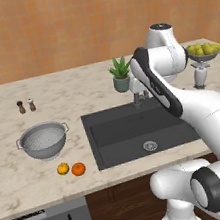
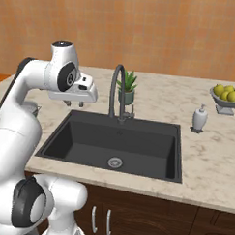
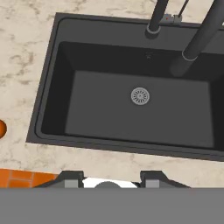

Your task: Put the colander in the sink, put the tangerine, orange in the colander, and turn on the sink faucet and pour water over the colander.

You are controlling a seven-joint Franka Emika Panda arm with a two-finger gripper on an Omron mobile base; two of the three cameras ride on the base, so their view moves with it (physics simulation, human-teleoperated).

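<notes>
The hand (image 2: 74, 104) hangs above the sink's (image 2: 89, 152) front part, fingers part open, holding nothing. Its tips show near the bottom of the hand view. The faucet (image 2: 116, 90) rises to its right. The colander (image 1: 43, 140), tangerine (image 1: 63, 168) and orange (image 1: 78, 169) sit on the counter (image 1: 23, 187) well to its left, the arm hiding them from the right.
</notes>
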